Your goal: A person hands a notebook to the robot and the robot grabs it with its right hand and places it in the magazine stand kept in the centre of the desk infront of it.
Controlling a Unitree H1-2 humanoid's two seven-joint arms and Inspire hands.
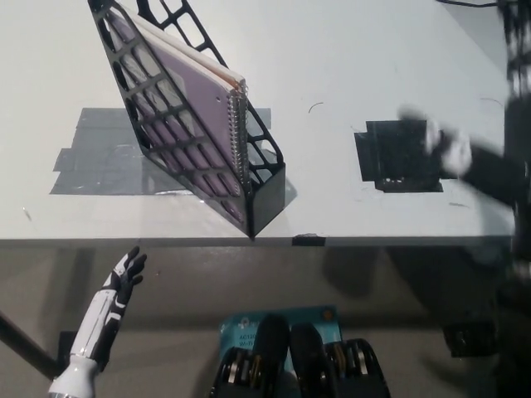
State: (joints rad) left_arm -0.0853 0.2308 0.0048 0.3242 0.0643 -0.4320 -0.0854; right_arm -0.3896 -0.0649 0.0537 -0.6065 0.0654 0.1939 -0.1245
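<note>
A purple spiral notebook (197, 98) stands inside the black lattice magazine stand (264, 192) on the white desk (348, 50), spiral edge facing me. No hand touches it. My black right hand (452, 151) is a motion-blurred shape at the right, over the black tape square; its fingers cannot be made out. My white left hand (123, 275) rests below the desk's front edge at lower left, fingers apart and holding nothing.
Grey tape patch (91, 157) lies under the stand's left side. A black tape square (398, 156) sits right of the stand. A small black tape bit (308, 240) marks the desk's front edge. A teal object (249, 327) lies on the floor.
</note>
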